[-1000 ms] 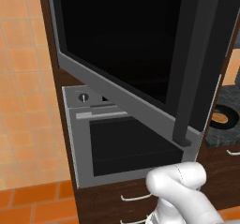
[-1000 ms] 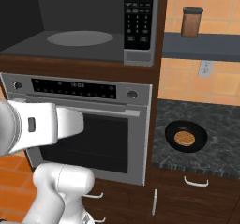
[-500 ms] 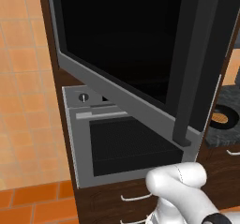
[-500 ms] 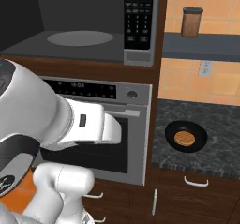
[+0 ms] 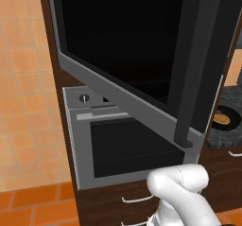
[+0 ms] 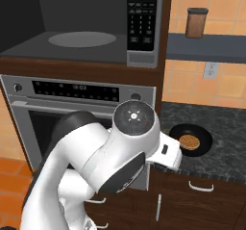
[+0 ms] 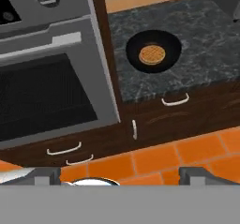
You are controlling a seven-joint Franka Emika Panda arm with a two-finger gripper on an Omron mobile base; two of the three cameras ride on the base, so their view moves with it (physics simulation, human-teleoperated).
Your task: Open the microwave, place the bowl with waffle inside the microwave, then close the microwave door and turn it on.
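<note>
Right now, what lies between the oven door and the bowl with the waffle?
In the hand view, the oven door and the bowl with waffle are separated by a dark wood cabinet edge and bare speckled counter.

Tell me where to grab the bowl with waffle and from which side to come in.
Grip the rim of the bowl with waffle, coming straight down from above, one finger inside the wall, one outside. It sits flat and upright on the dark stone counter, and its low round wall probably offers little for a side grasp.

A home kitchen is shown: a grey-framed built-in microwave (image 6: 96,27) is set above a silver wall oven (image 6: 57,104), beside a dark speckled stone counter (image 7: 197,63), dark wooden drawers (image 7: 187,110) and orange floor tiles (image 7: 154,162).
</note>
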